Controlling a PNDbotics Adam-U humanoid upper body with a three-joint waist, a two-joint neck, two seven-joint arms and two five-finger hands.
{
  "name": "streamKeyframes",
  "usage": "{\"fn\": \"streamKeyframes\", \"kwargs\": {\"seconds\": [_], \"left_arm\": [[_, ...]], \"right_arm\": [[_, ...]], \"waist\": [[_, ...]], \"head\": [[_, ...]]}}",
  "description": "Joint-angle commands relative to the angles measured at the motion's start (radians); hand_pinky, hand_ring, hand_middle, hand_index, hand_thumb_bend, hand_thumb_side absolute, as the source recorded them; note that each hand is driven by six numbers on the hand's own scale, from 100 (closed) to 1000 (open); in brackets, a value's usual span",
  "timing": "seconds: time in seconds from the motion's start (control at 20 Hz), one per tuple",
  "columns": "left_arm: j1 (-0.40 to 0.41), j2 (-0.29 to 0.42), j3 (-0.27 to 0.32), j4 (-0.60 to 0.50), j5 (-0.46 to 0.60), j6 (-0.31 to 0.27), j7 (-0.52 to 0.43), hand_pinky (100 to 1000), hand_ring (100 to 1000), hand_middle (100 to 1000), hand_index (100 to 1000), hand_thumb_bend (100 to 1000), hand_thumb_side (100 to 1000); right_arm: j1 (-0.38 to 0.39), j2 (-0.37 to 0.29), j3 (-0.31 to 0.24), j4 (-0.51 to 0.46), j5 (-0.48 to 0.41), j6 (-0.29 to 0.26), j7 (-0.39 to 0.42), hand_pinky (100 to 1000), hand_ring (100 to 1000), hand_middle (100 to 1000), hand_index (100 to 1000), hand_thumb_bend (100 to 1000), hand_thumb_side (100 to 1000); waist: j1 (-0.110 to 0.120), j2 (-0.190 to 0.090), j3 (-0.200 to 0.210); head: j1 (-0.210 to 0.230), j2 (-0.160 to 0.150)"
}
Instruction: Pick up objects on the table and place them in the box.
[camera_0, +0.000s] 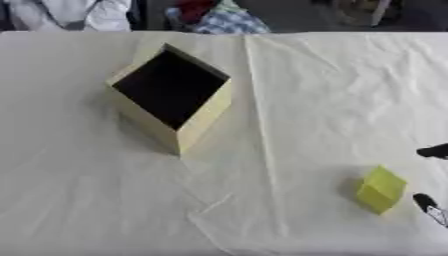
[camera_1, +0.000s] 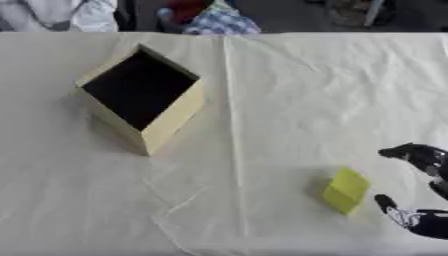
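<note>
Reaching in from the right edge, the right hand (camera_1: 418, 187) is spread open and empty beside the yellow block (camera_1: 346, 190), which sits on the counter (camera_1: 262, 100); the box (camera_1: 143, 100) looks empty, so nothing appears placed.

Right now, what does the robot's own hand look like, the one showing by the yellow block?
Only the right hand shows, at the right edge beside the yellow block. Its fingers are black and slender with rounded tips. The lower finger has a pale, silvery-white patch behind its black tip. No cables or lettering can be made out. The left hand is not in view.
</note>
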Motion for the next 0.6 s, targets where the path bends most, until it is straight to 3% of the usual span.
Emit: {"fn": "streamKeyframes", "kwargs": {"seconds": [0.05, 0.3, 0.6], "left_arm": [[-0.005, 0.025, 0.001, -0.019, -0.004, 0.003, -0.003, 716, 804, 868, 676, 100, 720], [-0.005, 0.025, 0.000, -0.019, -0.005, 0.004, -0.005, 716, 804, 868, 676, 100, 718], [-0.004, 0.026, 0.000, -0.019, -0.005, 0.005, -0.008, 716, 805, 868, 676, 100, 715]], "right_arm": [[-0.015, -0.057, -0.011, -0.015, -0.056, 0.002, 0.030, 768, 836, 750, 899, 298, 293], [-0.037, -0.086, -0.020, -0.015, -0.118, -0.007, 0.068, 773, 853, 766, 917, 272, 480], [-0.067, -0.120, -0.022, -0.015, -0.172, 0.017, 0.091, 768, 857, 766, 921, 260, 497]], "waist": [[-0.001, -0.009, 0.000], [-0.003, -0.009, -0.001], [-0.003, -0.009, -0.002]], "head": [[-0.004, -0.001], [-0.005, -0.002], [-0.010, -0.003]]}}
